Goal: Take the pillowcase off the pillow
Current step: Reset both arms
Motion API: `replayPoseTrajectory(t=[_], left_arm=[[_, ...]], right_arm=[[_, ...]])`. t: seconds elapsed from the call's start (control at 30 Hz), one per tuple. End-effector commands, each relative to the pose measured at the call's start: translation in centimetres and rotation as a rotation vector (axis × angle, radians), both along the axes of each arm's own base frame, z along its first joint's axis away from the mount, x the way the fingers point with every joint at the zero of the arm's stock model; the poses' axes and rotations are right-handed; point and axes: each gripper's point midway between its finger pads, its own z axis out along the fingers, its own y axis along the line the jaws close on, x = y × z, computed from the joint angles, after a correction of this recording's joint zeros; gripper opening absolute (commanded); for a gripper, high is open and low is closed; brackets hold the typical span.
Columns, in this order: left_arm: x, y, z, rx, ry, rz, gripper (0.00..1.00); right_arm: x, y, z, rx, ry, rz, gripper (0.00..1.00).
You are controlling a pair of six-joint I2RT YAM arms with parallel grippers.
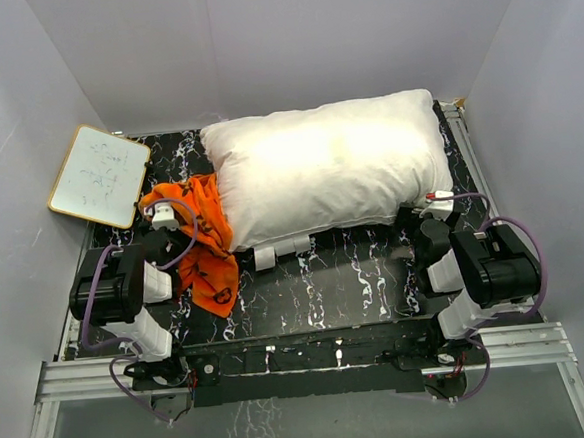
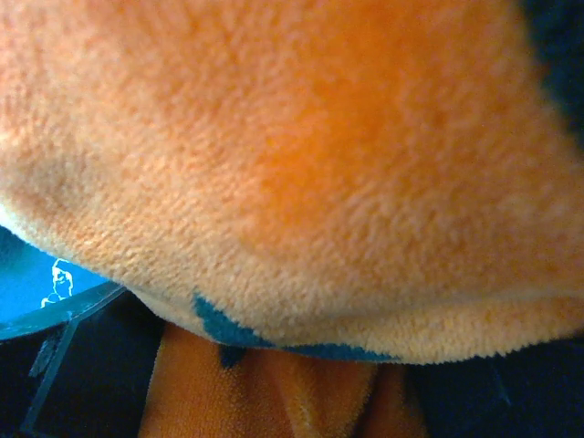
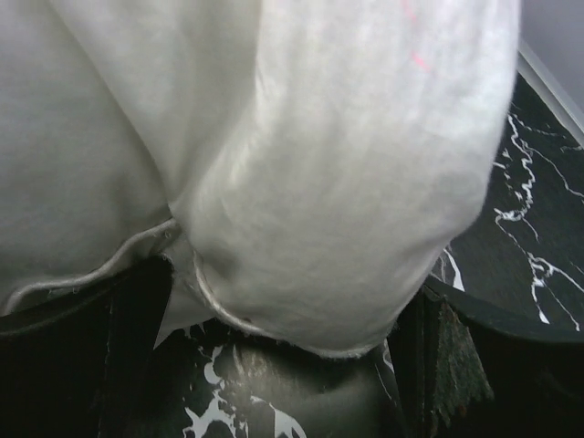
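The white pillow (image 1: 328, 166) lies bare across the back of the table. The orange pillowcase (image 1: 206, 255) is crumpled beside the pillow's left end, touching it. My left gripper (image 1: 165, 217) rests at the heap's upper left edge. In the left wrist view orange plush (image 2: 301, 164) drapes over nearly everything and only dark finger edges show at the bottom corners, far apart. My right gripper (image 1: 433, 203) sits at the pillow's near right corner. In the right wrist view that corner (image 3: 319, 164) hangs over the wide gap between its dark fingers (image 3: 137, 347), which are open.
A small white wood-framed board (image 1: 99, 175) leans at the back left. The black marbled tabletop (image 1: 327, 287) has metal rails along its near and right edges. Two white tabs (image 1: 279, 250) stick out under the pillow's near edge. Grey walls enclose three sides.
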Motion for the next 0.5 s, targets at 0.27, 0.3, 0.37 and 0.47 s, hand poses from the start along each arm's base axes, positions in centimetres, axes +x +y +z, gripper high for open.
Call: replayPoseTrajectory(t=[0.27,0.3,0.37,0.47], left_arm=[[0.21,0.81,-0.12,0.005,0.010,0.033,0.97],[0.23,0.77,-0.09,0.004,0.005,0.032,0.97],[0.26,0.80,-0.06,0.005,0.005,0.032,0.97],[0.33,0.84,-0.10,0.007,0.005,0.034,0.97]], right_arm=[[2.97,1.67,3.60,-0.016,-0.126,0.109,0.98],[2.93,1.66,3.55,-0.016,-0.123,0.109,0.98],[2.95,1.66,3.58,-0.016,-0.124,0.109,0.98],[2.95,1.67,3.57,-0.016,-0.123,0.109,0.98]])
